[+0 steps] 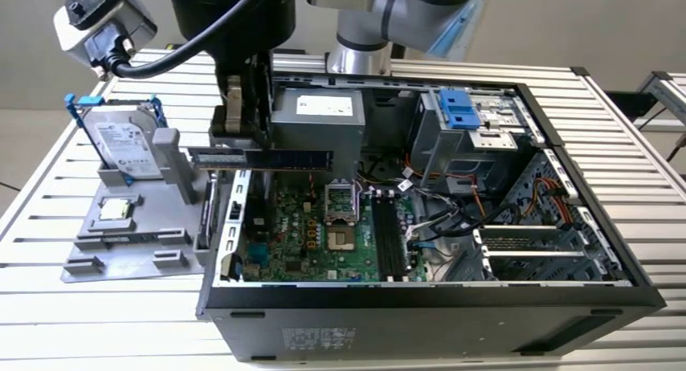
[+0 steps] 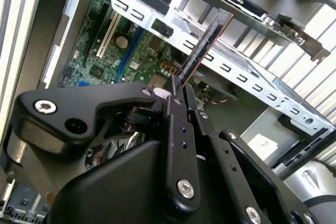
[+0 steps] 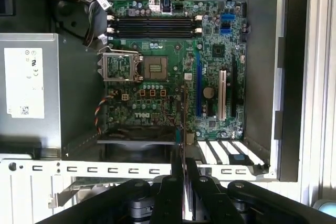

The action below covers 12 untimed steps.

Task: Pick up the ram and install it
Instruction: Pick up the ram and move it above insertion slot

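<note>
Clamping ram [image 1: 268, 158] between my fingers [image 2: 176, 119] near its middle, gripper [image 1: 234, 138] hung above open computer case [image 1: 451, 307], over circuit board [image 1: 311, 234], memory slots [image 1: 388, 236] well apart. Risk as I judged: free end could tilt, snag case wall, miss slot.

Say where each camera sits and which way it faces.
Exterior view: off the arm, looking down into the open case; arm and gripper holding the ram show.
First wrist view: on the wrist, facing the motherboard; gripper shows.
Second wrist view: on the wrist, looking along the ram; gripper shows.
Shared: gripper and ram.
</note>
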### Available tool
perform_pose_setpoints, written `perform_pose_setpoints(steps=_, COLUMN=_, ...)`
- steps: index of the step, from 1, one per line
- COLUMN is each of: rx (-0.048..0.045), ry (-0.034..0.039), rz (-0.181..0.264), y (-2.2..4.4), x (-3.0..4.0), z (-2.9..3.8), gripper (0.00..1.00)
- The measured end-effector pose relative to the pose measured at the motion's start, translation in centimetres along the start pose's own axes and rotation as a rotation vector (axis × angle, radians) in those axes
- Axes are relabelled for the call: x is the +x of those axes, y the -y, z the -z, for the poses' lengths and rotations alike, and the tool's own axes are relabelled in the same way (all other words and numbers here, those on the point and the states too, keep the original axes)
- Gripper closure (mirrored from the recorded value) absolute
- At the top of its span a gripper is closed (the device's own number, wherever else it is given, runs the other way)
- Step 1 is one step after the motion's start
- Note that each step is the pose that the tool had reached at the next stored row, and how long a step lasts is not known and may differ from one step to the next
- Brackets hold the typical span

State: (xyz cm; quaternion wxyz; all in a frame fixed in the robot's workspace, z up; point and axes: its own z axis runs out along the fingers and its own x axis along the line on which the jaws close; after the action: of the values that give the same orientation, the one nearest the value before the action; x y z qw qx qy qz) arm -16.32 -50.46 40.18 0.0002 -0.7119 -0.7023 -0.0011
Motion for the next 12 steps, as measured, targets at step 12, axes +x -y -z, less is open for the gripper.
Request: perform_pose_setpoints(steps=12, rx=-0.0001, ry=0.0000, rz=0.000, y=-1.43, x=0.02, z=0.00, gripper=1.00)
